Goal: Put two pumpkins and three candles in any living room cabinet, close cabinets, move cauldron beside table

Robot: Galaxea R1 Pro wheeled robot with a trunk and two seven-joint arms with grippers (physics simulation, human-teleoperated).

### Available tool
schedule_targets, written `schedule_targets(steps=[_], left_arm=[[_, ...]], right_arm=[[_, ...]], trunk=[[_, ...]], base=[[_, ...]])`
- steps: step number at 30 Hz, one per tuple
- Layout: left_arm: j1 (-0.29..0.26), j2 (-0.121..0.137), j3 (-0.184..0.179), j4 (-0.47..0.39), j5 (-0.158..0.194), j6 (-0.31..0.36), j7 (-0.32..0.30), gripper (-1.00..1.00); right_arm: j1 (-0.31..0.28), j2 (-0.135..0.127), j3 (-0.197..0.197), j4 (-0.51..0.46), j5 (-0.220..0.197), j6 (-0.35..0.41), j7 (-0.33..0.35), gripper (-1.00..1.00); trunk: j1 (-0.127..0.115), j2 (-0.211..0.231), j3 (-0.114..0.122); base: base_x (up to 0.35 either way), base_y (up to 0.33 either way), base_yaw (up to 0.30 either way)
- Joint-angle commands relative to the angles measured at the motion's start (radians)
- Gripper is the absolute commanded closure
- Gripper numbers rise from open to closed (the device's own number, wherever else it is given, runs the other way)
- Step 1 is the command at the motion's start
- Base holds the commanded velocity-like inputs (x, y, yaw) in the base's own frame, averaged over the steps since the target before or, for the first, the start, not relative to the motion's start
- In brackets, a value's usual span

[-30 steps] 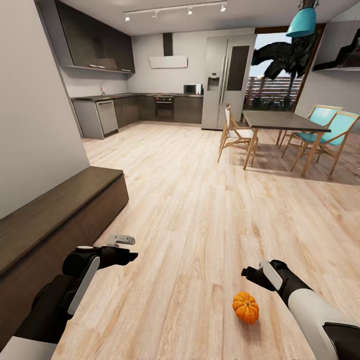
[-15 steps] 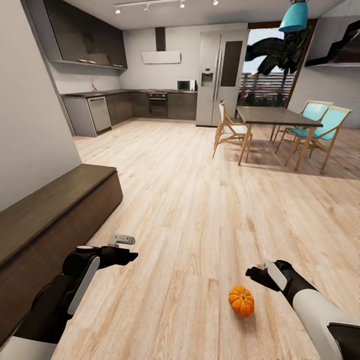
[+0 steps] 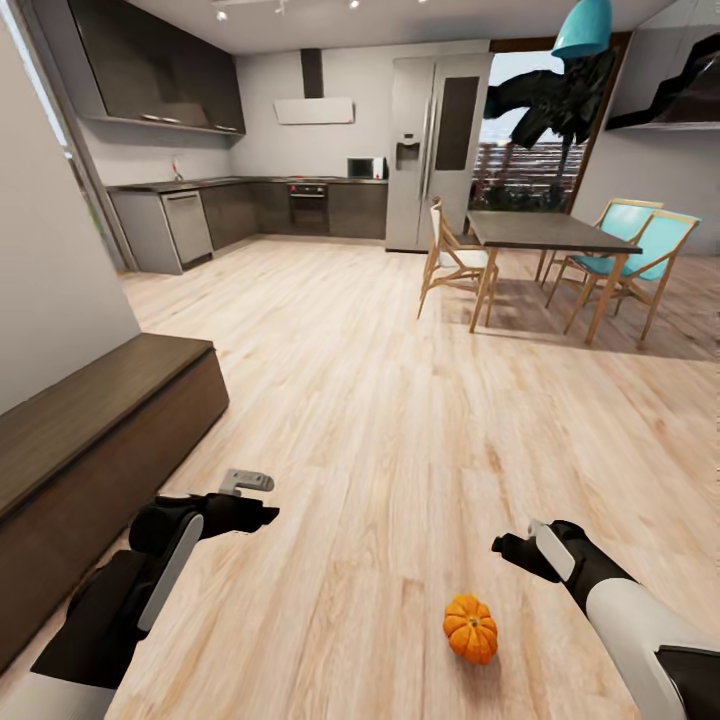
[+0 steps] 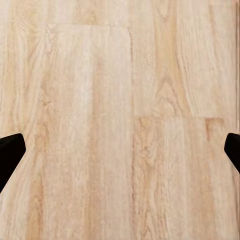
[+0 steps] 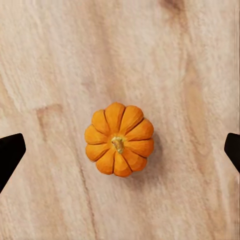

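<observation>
Plank floor; pumpkin upright, centred under spread right gripper. Descend straight, pinch across ribs. Left gripper spread, idle.

We see the small ribbed orange pumpkin on the pale wooden plank floor, just beside our right gripper; the long low dark-brown wooden cabinet runs along our left.

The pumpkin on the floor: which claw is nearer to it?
Right. The right claw hangs open above the pumpkin, which sits between its fingers in the right wrist view. The left claw is off toward the cabinet.
</observation>
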Motion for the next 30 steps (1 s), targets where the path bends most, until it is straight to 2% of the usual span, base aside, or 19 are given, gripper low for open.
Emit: schedule_targets(steps=[1, 13, 23, 30], left_arm=[[-0.001, 0.001, -0.002, -0.001, 0.003, 0.004, 0.000, -1.00], [-0.001, 0.002, -0.002, -0.002, 0.003, 0.004, 0.000, -1.00], [0.000, 0.002, 0.000, -0.048, 0.004, 0.012, -0.001, -1.00], [0.000, 0.002, 0.004, -0.058, 0.008, 0.021, -0.001, -1.00]], right_arm=[[0.000, 0.001, -0.003, -0.002, -0.011, 0.004, -0.008, -1.00], [0.002, 0.004, -0.003, -0.003, -0.011, 0.002, -0.007, -1.00], [0.001, 0.004, -0.003, -0.004, -0.009, 0.000, -0.008, -1.00], [0.000, 0.003, -0.003, -0.003, -0.010, 0.004, -0.007, -1.00]], trunk=[[0.000, 0.000, -0.001], [0.000, 0.000, -0.001], [0.000, 0.000, -0.001], [0.027, -0.049, -0.023]], base=[[0.124, -0.145, -0.177], [0.096, -0.030, -0.064], [0.011, -0.001, -0.001], [0.000, 0.000, 0.000]])
